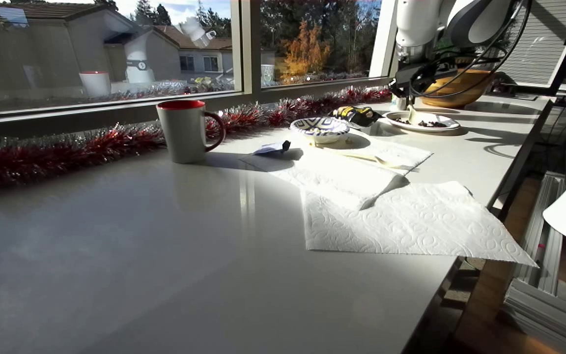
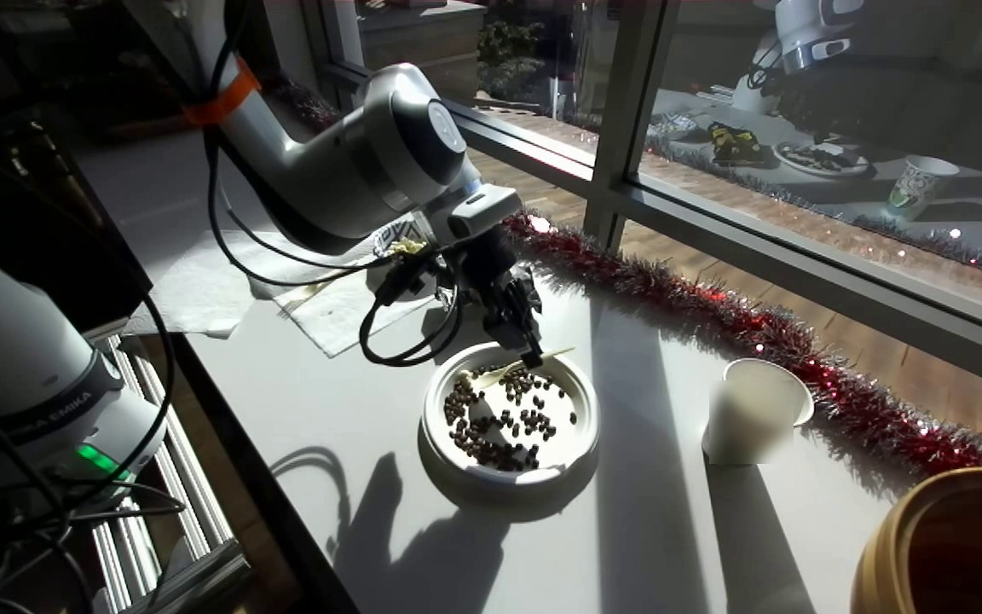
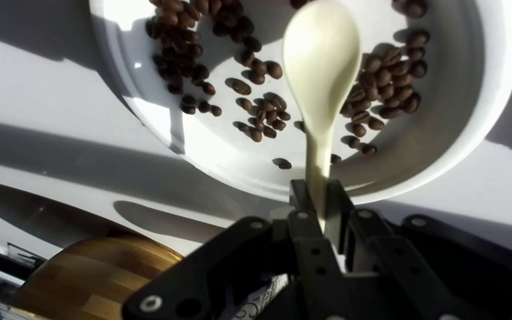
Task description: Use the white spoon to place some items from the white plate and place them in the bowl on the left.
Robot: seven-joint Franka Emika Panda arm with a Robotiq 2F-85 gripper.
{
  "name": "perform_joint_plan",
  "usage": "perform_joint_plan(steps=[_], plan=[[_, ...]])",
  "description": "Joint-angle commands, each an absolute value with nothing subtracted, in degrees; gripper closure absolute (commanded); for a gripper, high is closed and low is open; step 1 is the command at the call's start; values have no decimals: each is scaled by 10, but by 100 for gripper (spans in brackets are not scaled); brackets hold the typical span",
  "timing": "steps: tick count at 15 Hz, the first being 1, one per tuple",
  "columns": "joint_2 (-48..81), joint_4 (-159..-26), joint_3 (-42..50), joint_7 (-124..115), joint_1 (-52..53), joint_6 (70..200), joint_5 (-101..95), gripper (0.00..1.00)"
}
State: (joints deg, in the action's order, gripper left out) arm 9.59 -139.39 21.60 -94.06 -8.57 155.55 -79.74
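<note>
The white plate (image 2: 592,418) holds scattered dark coffee beans (image 2: 491,443); the plate also shows in the wrist view (image 3: 498,95) and in an exterior view (image 1: 447,130). My gripper (image 3: 317,189) is shut on the handle of the white spoon (image 3: 322,58). In an exterior view the gripper (image 2: 532,356) is over the plate's far rim, with the spoon (image 2: 498,373) reaching in over the beans. The spoon's head looks empty; I cannot tell whether it touches the plate. A bowl with a blue-and-white patterned rim (image 1: 320,127) stands on paper towels, partly hidden behind the arm in an exterior view (image 2: 401,230).
A paper cup (image 2: 751,418) and a wooden bowl (image 2: 926,529) stand near the plate. A black-and-yellow bag (image 1: 356,116) lies between plate and patterned bowl. Another pale spoon (image 1: 371,158) lies on the paper towels (image 1: 386,226). A mug (image 1: 184,135) stands by the tinsel (image 1: 130,147).
</note>
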Motion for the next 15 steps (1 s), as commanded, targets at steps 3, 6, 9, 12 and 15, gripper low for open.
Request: perform_joint_plan(steps=[3,6,9,12,15], plan=[[85,-1406,218,-1010,-81,1564,-856,97],[84,-1414,216,-1016,-77,1559,-856,97],[85,-1421,216,-1022,-74,1556,-867,97],[85,-1424,217,-1031,-75,1558,-877,97],[87,-1425,216,-1030,-77,1572,-867,97]])
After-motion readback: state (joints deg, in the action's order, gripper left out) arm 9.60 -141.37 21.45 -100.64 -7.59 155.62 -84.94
